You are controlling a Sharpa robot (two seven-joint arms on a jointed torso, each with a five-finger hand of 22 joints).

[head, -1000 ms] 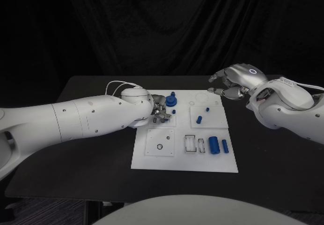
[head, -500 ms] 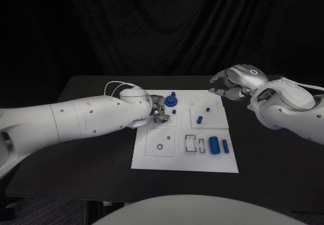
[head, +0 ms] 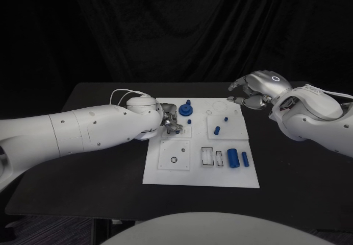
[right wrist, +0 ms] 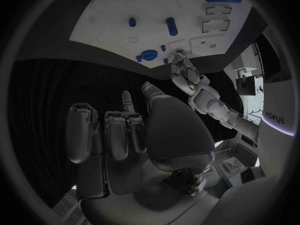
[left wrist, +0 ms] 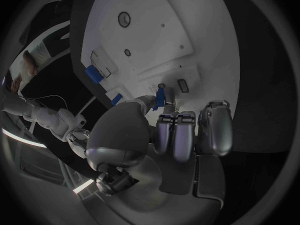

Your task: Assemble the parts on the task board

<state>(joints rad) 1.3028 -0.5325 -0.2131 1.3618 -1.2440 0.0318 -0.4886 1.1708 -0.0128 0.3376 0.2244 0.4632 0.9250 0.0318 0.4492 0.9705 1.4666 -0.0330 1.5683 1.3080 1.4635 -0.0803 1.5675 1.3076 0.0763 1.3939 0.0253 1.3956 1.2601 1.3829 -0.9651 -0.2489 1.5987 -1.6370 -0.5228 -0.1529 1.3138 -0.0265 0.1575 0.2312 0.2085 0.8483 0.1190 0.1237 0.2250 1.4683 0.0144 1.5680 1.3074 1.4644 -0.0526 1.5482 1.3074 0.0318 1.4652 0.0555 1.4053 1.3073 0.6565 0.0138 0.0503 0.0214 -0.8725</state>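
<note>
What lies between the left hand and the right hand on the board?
In the head view, between the left hand and the right hand stand a round blue part and bare task board.

The left hand [head: 171,122] is mostly hidden behind its own wrist, and whether its fingers [left wrist: 164,96] pinch the small blue part [left wrist: 167,97] is unclear.

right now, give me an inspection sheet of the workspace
surface: black table, bare around the board
job's things: white task board mid-table; blue round part and small pegs at its far end, two blue cylinders lying at its near right
clutter: nothing seen
hands: left hand over the board's far left, pinching a small blue part; right hand raised off the board's far right corner, fingers curled, holding nothing
cables: thin white wire looped at the left wrist
surroundings: dark curtain behind
</note>
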